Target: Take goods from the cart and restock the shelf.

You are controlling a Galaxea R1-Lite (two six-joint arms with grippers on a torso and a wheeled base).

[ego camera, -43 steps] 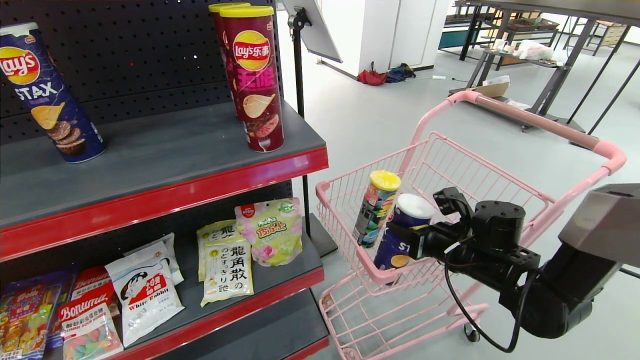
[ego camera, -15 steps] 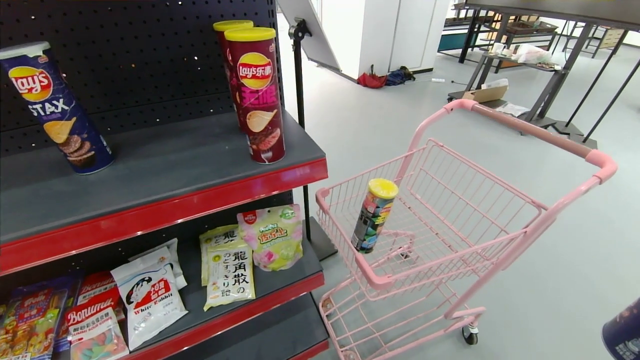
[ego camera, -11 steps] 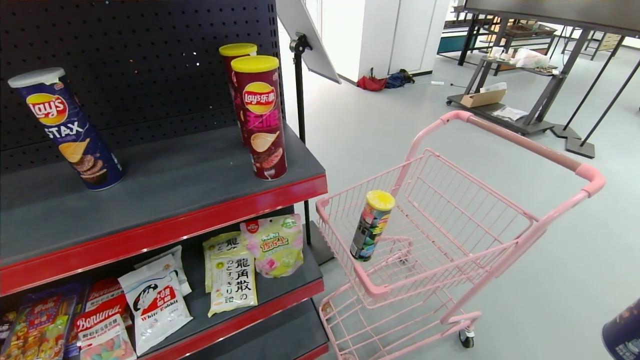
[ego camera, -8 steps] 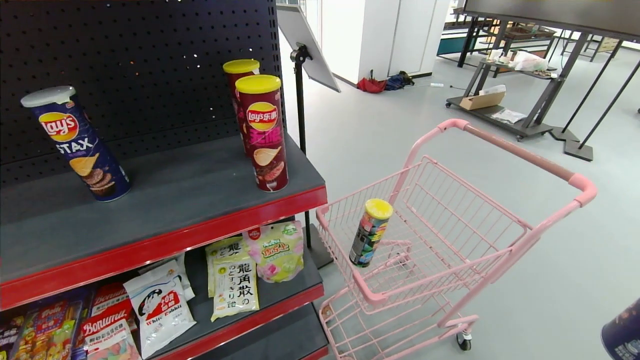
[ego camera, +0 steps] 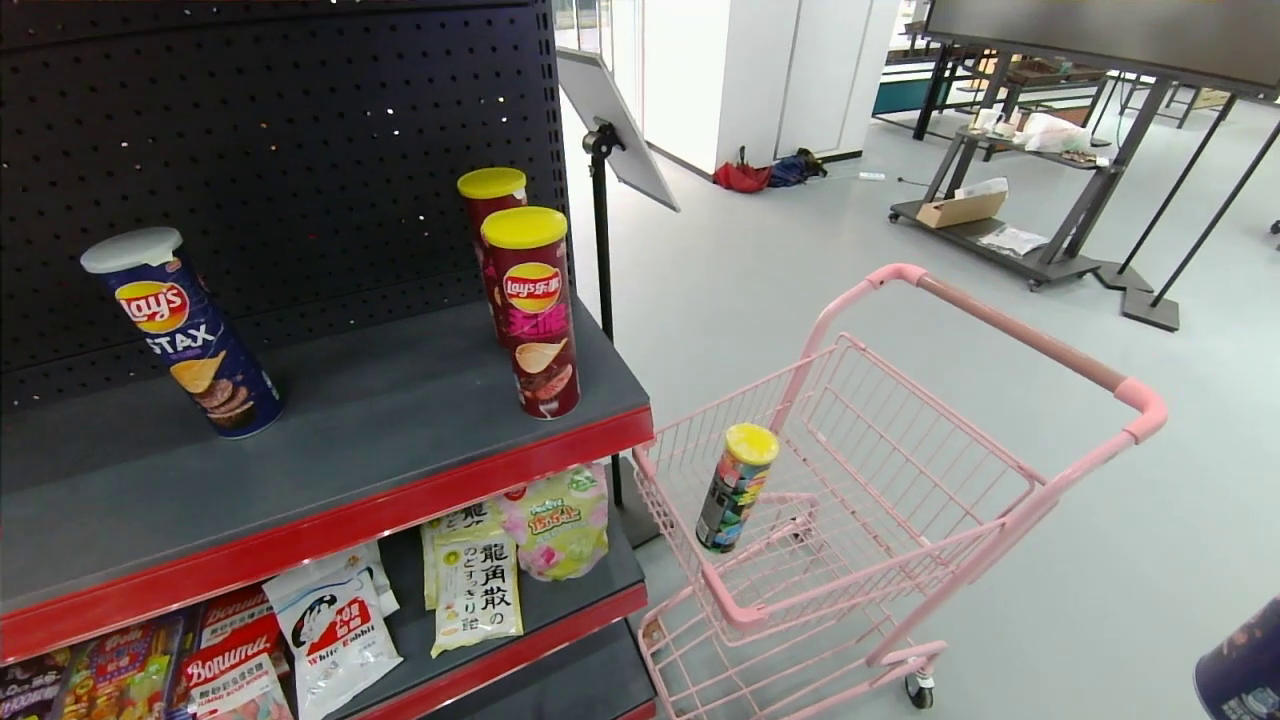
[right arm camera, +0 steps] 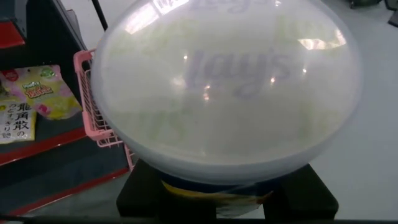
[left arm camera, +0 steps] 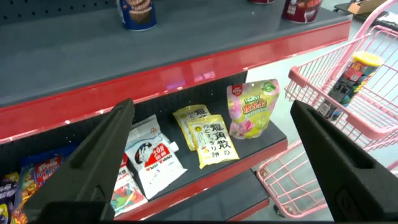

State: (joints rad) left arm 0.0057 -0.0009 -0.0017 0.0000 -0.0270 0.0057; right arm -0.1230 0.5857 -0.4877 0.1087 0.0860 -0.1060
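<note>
A dark blue chip can [ego camera: 1240, 672] shows at the lower right edge of the head view. Its white lid [right arm camera: 227, 87] faces the right wrist camera, and my right gripper [right arm camera: 227, 194] is shut on its body. The pink cart [ego camera: 1010, 340] stands right of the shelf and holds one upright colourful can with a yellow lid [ego camera: 735, 487]. The grey upper shelf [ego camera: 380, 430] carries a blue can [ego camera: 185, 335] at the left and two maroon cans [ego camera: 532, 312] near its right end. My left gripper [left arm camera: 211, 155] is open in front of the lower shelf, with nothing between its fingers.
Snack bags [ego camera: 470, 580] lie on the lower shelf. A black pegboard [ego camera: 280, 150] backs the shelf. A sign stand [ego camera: 600, 200] rises between the shelf and the cart. Bare floor lies right of the cart, with dark tables [ego camera: 1010, 230] farther off.
My right gripper has lifted the blue can out of the cart and drawn back to the lower right. Since then the whole picture has slid downward, so the camera has moved.
</note>
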